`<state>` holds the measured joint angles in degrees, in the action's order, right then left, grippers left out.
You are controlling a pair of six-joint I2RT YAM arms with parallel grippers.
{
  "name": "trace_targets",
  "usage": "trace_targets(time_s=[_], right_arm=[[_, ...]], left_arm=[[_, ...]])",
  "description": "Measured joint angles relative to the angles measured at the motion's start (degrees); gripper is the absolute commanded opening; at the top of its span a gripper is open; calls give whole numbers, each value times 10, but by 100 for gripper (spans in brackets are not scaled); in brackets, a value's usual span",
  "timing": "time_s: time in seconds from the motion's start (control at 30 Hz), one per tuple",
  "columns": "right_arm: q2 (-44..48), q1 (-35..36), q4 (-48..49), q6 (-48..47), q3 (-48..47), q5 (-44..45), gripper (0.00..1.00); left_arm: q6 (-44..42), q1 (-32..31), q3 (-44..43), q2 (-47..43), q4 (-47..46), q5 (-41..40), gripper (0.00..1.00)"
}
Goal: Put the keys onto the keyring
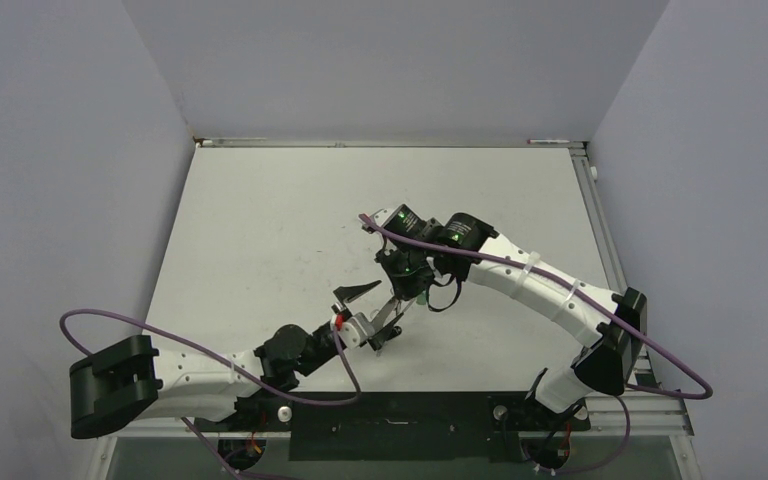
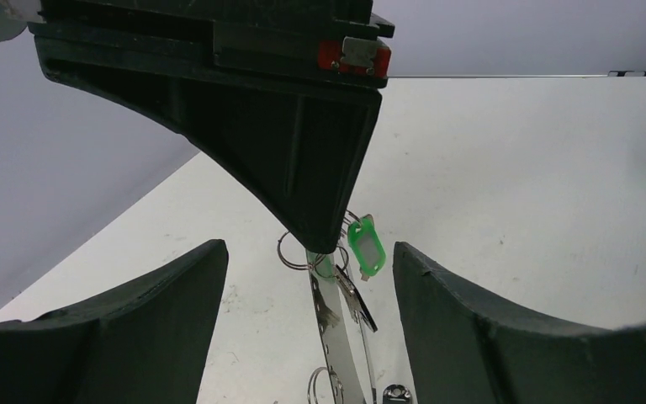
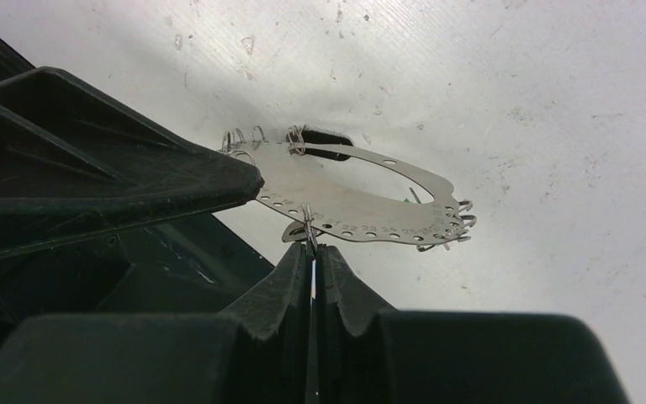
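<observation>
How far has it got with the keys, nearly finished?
Done: several small rings and a green tag already hang at the metal plate. In hand: the right tool pinches one wire ring at its edge; the left tool stands open around it. Left: cannot tell how many more go on.

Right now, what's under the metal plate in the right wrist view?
Bare white table and a dark piece, probably a key or fob on a ring, show beneath the metal plate. A finger of the left gripper covers its left end; whatever lies beneath there is hidden.
</observation>
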<state>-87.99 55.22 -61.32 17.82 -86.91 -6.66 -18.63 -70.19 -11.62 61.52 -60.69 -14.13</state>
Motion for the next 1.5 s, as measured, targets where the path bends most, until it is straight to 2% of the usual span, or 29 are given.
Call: trace_targets(time_s=[0.17,0.37,0.67,0.83,0.9,1.07,1.17,1.27,1.4,1.5], right_arm=[[0,0,-1,9,-12,2,5],[0,1,-2,13,-16,2,5],[0,7,-2,16,-16,2,5],[0,7,-5,20,-16,2,5],[0,7,-6,22,-17,2,5],[0,7,-14,24,-23,2,5],[0,7,-19,24,-29,2,5],[0,8,-23,24,-34,2,5],[0,9,-29,24,-37,2,5],[0,12,-35,24,-37,2,5]], left_arm=[[2,0,0,5,-12,-4,67],[-4,0,-4,53,-42,-14,57],[-35,0,-26,109,-94,-24,46],[-51,0,-26,118,-110,-24,34],[-59,0,-26,119,-111,-23,35],[-71,0,-26,119,-111,-20,47],[-77,0,-26,119,-111,-17,48],[-87,0,-26,119,-109,-8,47],[-108,0,-26,111,-89,4,38],[-124,1,-28,99,-68,8,36]])
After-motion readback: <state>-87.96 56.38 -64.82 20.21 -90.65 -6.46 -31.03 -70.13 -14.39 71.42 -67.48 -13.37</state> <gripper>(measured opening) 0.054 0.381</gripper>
